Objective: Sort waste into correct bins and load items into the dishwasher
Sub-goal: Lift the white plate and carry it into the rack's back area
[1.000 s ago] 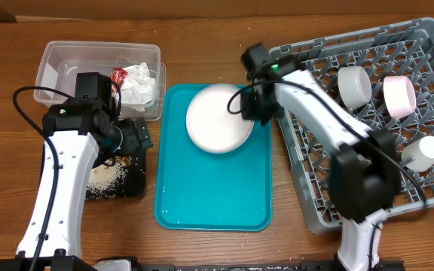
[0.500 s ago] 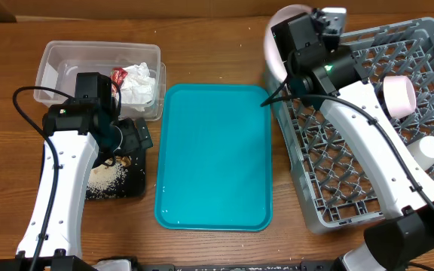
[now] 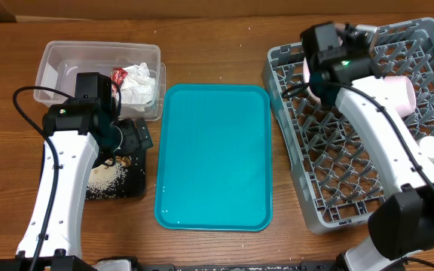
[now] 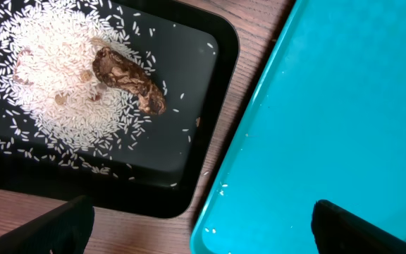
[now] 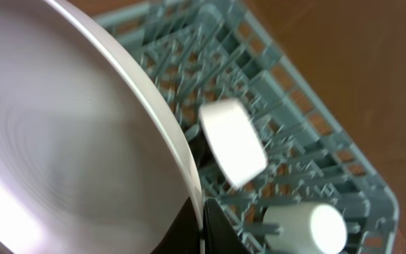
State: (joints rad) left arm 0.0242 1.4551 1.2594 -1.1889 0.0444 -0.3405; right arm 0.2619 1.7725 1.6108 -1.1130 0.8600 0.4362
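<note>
While the rack (image 3: pixel 307 188) holds cups (image 3: pixel 401 96), right jaws clamp a plate (image 5: pixel 62 141), left jaws gape.

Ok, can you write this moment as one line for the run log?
step: load plate | right gripper: shut on plate, over rack | left gripper: open, above black tray

White plate (image 5: pixel 62 141) on edge over grey dish rack (image 3: pixel 353 173), rim pinched in right hand (image 5: pixel 201 226). Pink cup (image 3: pixel 400 95) and white cup (image 3: pixel 431 148) lying in rack. Rice (image 4: pixel 55 92) and brown scrap (image 4: pixel 129 81) on black tray (image 4: pixel 189 162). Crumpled paper (image 3: pixel 138 84) in clear bin (image 3: pixel 59 56). Teal tray (image 3: pixel 213 158) flat between bin and rack.
</note>
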